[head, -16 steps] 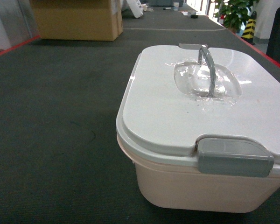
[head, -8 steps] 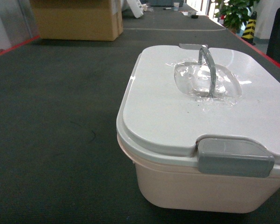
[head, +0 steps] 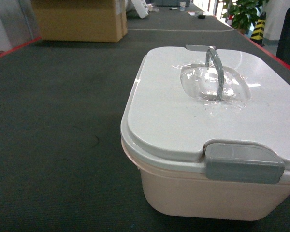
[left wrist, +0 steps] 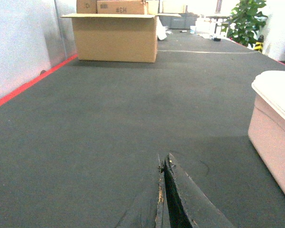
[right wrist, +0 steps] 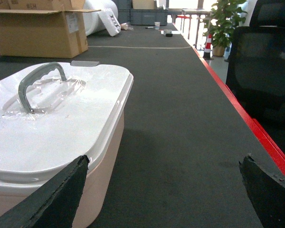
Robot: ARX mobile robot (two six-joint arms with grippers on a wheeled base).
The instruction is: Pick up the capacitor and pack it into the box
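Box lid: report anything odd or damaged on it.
Crinkled clear tape or film covers the recess around the grey handle on the white lid of the box, an improvised-looking patch. The front latch sits closed.

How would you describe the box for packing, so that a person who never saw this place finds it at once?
On the dark grey carpeted surface, look nearest the camera, far in front of the brown cardboard carton. There stands the box: a pale pink tub with a closed white lid. Only it has a grey handle and a grey latch.
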